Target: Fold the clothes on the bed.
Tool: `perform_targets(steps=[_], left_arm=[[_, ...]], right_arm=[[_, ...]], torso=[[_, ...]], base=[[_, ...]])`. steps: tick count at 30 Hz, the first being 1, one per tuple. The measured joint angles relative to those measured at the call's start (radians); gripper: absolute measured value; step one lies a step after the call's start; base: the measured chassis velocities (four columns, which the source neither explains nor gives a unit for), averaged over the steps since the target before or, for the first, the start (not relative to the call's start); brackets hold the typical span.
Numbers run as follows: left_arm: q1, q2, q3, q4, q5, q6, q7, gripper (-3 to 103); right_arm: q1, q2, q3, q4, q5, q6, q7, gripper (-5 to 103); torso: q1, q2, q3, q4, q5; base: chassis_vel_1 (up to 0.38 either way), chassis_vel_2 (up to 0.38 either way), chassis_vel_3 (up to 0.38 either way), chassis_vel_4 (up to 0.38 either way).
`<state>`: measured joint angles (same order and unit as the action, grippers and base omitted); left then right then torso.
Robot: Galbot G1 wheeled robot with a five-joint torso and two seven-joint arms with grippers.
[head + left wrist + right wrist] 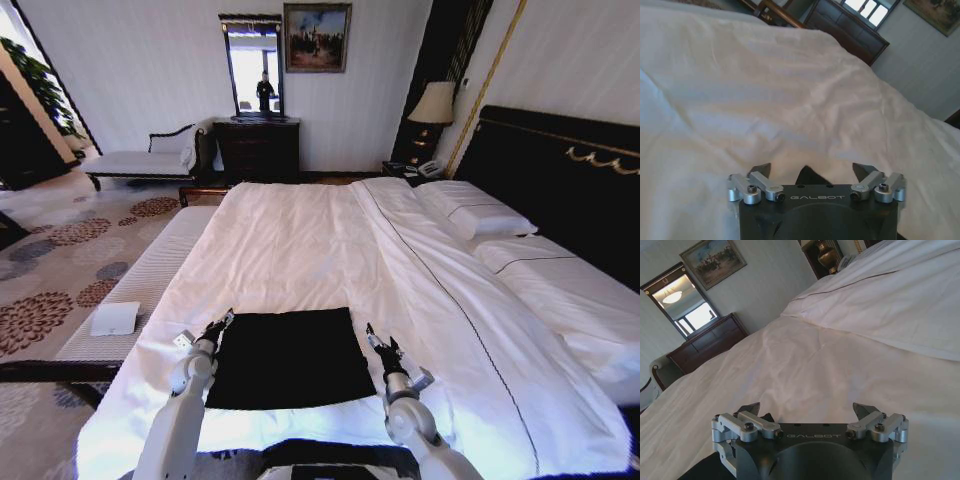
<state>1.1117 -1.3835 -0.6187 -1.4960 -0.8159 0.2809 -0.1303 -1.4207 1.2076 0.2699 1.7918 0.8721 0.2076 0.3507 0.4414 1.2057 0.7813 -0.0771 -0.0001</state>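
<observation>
my left gripper (222,322) at ten o'clock and right gripper (375,337) at two flank the black cloth (288,357) on the bed (300,250), jaws apart, poised to pinch its far corners.

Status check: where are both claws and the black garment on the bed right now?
Left claw open at black garment's far left corner. Right claw open at its far right corner. Garment flat on the bed, nothing obstructing.

Bedroom, likely a hotel suite, large white-sheeted bed with dark gold-trimmed headboard (330,250), beyond its far side a dark wooden dresser (257,148) under a framed mirror (252,66), bedside lamp (433,104), patterned floral carpet (60,260)
</observation>
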Motion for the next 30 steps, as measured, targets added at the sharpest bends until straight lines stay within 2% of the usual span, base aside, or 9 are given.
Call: perform_targets(steps=[2,5,14,17,18,21,24,27,30], left_arm=[[-0.004,-0.003,0.003,0.009,0.006,-0.003,0.002,88],[-0.01,-0.015,0.014,0.029,0.02,-0.01,0.012,74],[-0.008,-0.03,0.013,0.048,0.021,-0.024,0.024,57],[-0.003,-0.032,0.007,0.051,0.015,-0.025,0.023,41],[-0.003,-0.032,0.007,0.051,0.015,-0.025,0.023,41],[-0.002,-0.031,0.003,0.051,0.008,-0.025,0.02,24],[-0.003,-0.033,0.002,0.051,0.006,-0.026,0.016,19],[-0.007,-0.036,0.002,0.051,0.005,-0.027,0.009,3],[-0.007,-0.035,0.0,0.044,0.002,-0.027,0.004,2]], right_arm=[[0.001,0.004,-0.001,-0.001,-0.004,0.0,0.002,100],[0.006,0.014,-0.004,-0.003,-0.018,-0.001,0.007,100],[0.02,0.019,-0.005,-0.018,-0.03,-0.004,0.017,100],[0.021,0.021,-0.001,-0.021,-0.025,-0.005,0.021,100],[0.021,0.021,-0.001,-0.021,-0.025,-0.005,0.021,100],[0.022,0.027,0.001,-0.026,-0.024,-0.005,0.023,100],[0.024,0.027,0.002,-0.026,-0.023,-0.005,0.024,100],[0.035,0.024,0.008,-0.033,-0.02,-0.006,0.025,100],[0.053,0.013,0.008,-0.058,-0.015,-0.006,0.011,100]], torso=[[0.0,0.0,0.0,0.0001,0.0001],[0.0,0.0,0.0,0.0,0.0001],[0.0,0.0,0.0,0.0001,0.0001],[0.0,0.0,0.0,0.0001,0.0001],[0.0,0.0,0.0,0.0001,0.0001],[0.0,0.0,0.0,0.0,0.0001],[0.0,0.0,0.0,0.0001,0.0001],[0.0,0.0,0.0,-0.0001,0.0],[0.0,0.0,0.0,-0.0001,0.0]], base=[[0.0,0.0,0.0,0.0],[0.0,0.0,0.0,0.0],[0.0,0.0,0.0,0.0],[0.0,0.0,0.0,0.0],[0.0,0.0,0.0,0.0],[0.0,0.0,0.0,0.0],[0.0,0.0,0.0,0.0],[0.0,0.0,0.0,0.0],[0.0,0.0,0.0,0.0]])
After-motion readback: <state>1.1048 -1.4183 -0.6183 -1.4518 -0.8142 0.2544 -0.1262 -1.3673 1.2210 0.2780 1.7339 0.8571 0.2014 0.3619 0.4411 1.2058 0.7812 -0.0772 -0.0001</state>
